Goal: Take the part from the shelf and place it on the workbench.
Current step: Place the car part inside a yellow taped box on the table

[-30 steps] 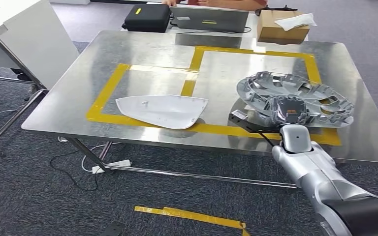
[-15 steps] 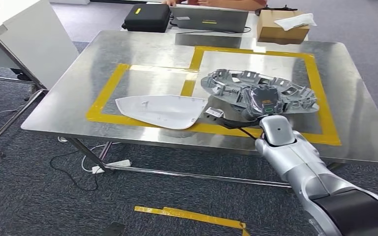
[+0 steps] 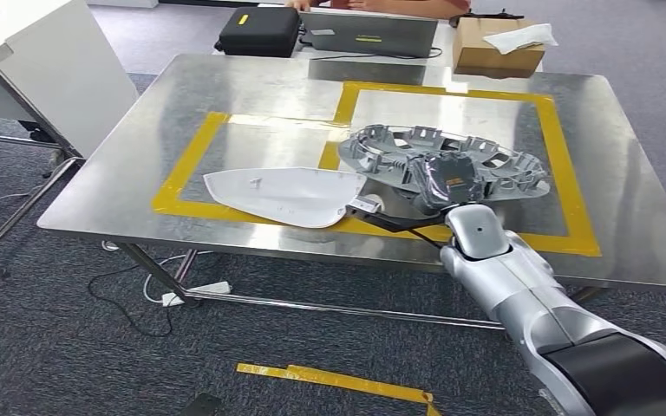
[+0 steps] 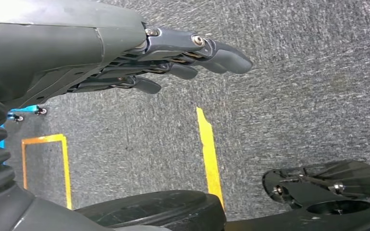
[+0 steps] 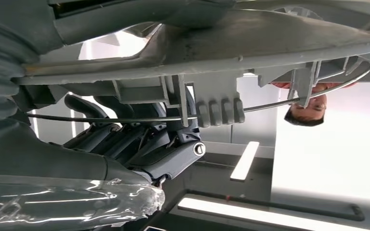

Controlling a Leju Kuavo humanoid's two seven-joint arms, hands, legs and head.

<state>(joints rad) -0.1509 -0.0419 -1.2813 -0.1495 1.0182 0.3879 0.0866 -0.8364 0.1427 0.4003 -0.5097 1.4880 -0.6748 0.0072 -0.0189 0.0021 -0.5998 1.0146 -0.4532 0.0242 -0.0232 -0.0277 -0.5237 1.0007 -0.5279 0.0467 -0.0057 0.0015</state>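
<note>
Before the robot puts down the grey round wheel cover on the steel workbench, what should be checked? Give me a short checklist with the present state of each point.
1. Right hand holds the grey round plastic wheel cover: ok.
2. Cover is over the right yellow-taped square: ok, mostly inside.
3. Cover is clear of the white curved panel: cannot tell; their edges look very close.
4. Cover already rests on the steel workbench: cannot tell.
5. Left hand is empty and away from the workbench: ok.
</note>
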